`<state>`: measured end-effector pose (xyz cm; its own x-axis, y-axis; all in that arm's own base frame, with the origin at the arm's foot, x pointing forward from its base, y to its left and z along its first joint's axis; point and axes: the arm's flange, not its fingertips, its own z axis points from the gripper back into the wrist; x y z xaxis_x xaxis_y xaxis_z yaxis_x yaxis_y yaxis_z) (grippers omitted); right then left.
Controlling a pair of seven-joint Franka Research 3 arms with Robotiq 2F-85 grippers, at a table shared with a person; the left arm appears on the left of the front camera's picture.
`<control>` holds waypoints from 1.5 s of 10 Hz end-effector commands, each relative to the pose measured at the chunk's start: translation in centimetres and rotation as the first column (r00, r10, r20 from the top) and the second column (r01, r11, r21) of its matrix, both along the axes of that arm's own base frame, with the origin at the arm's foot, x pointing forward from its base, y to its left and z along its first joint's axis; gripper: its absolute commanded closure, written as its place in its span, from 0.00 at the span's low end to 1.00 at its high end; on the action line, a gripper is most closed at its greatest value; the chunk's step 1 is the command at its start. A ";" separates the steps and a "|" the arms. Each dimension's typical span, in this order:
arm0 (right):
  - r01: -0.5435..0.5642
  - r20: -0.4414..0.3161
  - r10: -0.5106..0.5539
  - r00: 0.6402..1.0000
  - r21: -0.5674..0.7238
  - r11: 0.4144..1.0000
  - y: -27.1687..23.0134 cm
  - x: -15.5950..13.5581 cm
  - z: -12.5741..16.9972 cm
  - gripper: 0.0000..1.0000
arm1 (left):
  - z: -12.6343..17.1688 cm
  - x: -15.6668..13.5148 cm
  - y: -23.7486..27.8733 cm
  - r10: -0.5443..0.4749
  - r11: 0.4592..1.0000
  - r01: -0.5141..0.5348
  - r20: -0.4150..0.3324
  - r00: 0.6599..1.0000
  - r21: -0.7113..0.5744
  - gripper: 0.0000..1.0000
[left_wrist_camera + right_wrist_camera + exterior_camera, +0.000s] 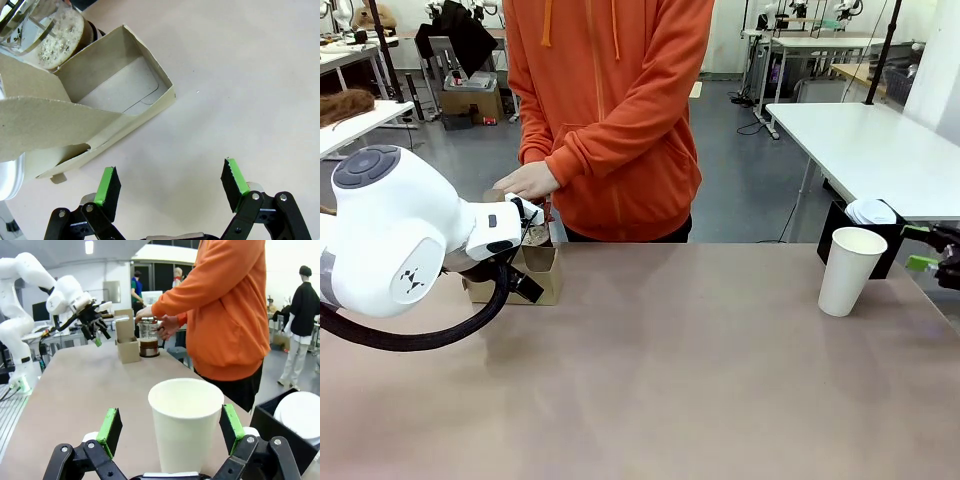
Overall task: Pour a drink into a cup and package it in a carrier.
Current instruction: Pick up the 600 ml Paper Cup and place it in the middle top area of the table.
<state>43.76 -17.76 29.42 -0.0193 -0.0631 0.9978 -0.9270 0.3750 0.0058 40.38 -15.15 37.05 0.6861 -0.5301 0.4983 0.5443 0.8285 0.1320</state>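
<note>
Right wrist view: right pincer (171, 415) spread, flanking cup (186, 405); hand (167, 326) on pitcher (148, 332) of drink (148, 346). Left wrist view: left pincer (171, 169) spread beside carrier (115, 85).

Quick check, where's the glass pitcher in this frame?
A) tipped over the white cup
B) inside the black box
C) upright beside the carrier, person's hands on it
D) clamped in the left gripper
C: the right wrist view shows the pitcher upright beside the carrier with the person's hand on it, while the left gripper is open and holds nothing.
</note>
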 end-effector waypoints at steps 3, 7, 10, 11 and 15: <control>0.015 -0.007 -0.015 1.000 0.007 1.000 0.5 1.3 -3.4 0.00 | 0.0 0.0 0.0 -0.001 1.000 0.001 0.000 1.000 -0.001 0.00; 0.059 -0.055 -0.058 0.997 0.020 0.998 2.8 2.3 -4.9 0.00 | 0.0 0.0 0.0 -0.001 1.000 0.001 0.000 1.000 -0.001 0.00; 0.087 -0.078 -0.085 0.993 0.014 0.996 4.4 3.1 -5.1 0.00 | 0.0 0.0 0.0 -0.001 1.000 0.001 0.000 1.000 -0.001 0.00; 0.097 -0.078 -0.096 0.992 0.004 0.995 4.9 3.3 -5.3 0.00 | 0.0 0.0 0.0 -0.001 1.000 0.001 0.000 1.000 -0.001 0.00; 0.098 -0.112 -0.097 0.989 0.005 0.995 7.3 4.7 -6.0 0.00 | 0.0 0.0 0.0 -0.001 1.000 0.001 0.000 1.000 -0.001 0.00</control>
<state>48.11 -11.31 23.16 0.0593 -0.0607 0.9964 -0.8956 0.4377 0.0799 40.38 -15.15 37.05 0.6861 -0.5302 0.4983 0.5443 0.8284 0.1320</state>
